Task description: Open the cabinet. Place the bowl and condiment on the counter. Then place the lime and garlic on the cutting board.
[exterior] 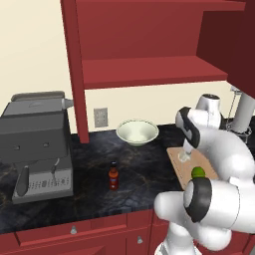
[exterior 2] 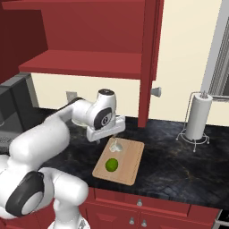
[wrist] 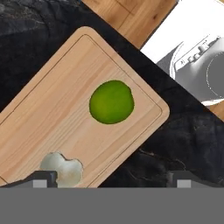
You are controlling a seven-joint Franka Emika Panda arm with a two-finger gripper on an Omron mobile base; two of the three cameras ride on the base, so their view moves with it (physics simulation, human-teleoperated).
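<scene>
Cabinet (exterior: pixel 149 50) stood open. Bowl (exterior: pixel 137 132) and condiment (exterior: pixel 114 176) sat on the counter (exterior: pixel 124 164). Lime (exterior 2: pixel 111 164) and garlic (exterior 2: pixel 116 146) lay on the board (exterior 2: pixel 129 165), apart. Gripper (exterior 2: pixel 117 139) hung over the garlic, jaws wide apart and holding nothing, suggesting a completed release.

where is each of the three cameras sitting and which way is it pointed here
Left base view: behind the arm on its left, looking forward and down at the counter, bowl, condiment and open cabinet; the white arm fills the lower right.
Right base view: behind on the right, looking at the cutting board and paper towel roll; the arm rises from lower left.
Hand view: on the hand, looking down at the board; open end effector tips show at the bottom.
All three share the lime and garlic.
</scene>
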